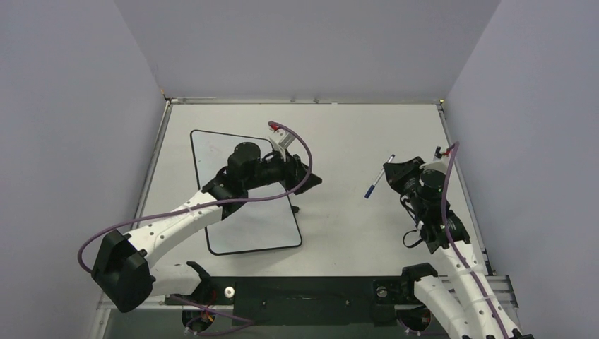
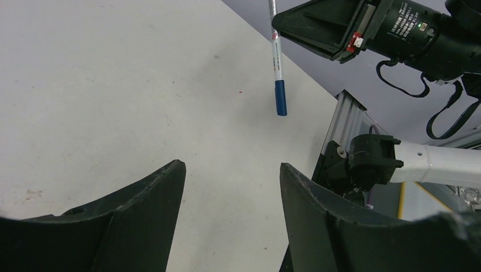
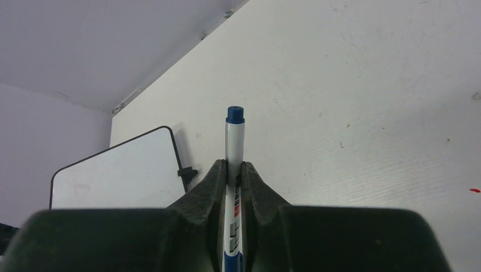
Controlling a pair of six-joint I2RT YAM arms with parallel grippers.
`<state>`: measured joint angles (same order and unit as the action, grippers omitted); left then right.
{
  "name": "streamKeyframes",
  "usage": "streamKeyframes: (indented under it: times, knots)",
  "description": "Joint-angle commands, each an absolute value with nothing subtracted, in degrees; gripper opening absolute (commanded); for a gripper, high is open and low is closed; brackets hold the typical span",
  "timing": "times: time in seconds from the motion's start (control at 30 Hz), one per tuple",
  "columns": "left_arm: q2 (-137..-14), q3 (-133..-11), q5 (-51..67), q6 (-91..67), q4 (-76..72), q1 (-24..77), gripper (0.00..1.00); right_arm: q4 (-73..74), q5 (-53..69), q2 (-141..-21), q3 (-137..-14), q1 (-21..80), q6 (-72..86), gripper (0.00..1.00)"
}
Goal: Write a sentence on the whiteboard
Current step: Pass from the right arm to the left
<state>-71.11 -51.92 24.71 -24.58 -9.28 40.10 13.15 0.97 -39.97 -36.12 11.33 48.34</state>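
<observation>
Overhead, left arm [image 1: 176, 215] crossing whiteboard [image 1: 254, 229], marker [image 3: 235, 136] pinched in right tool [image 3: 234, 170]

Pale lilac walls [image 1: 297, 42] enclose a scuffed white table [image 1: 353, 233].

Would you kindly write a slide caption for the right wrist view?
Right gripper shut on a marker pen, with the whiteboard beyond it on the table.
</observation>
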Motion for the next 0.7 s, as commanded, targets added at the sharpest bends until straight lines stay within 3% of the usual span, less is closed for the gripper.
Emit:
streamKeyframes:
  times: [0.0,0.67]
  knots:
    - [-73.6,-55.5,26.5,-23.3,-15.7,42.7,0.59,8.8,2.1,-38.6,-38.3,12.7,48.8,0.0]
    - [-82.7,-57.8,28.5,-25.2,-24.6,50.0,0.56,9.0,0.2,-38.8,-42.5,18.8,51.3,0.0]
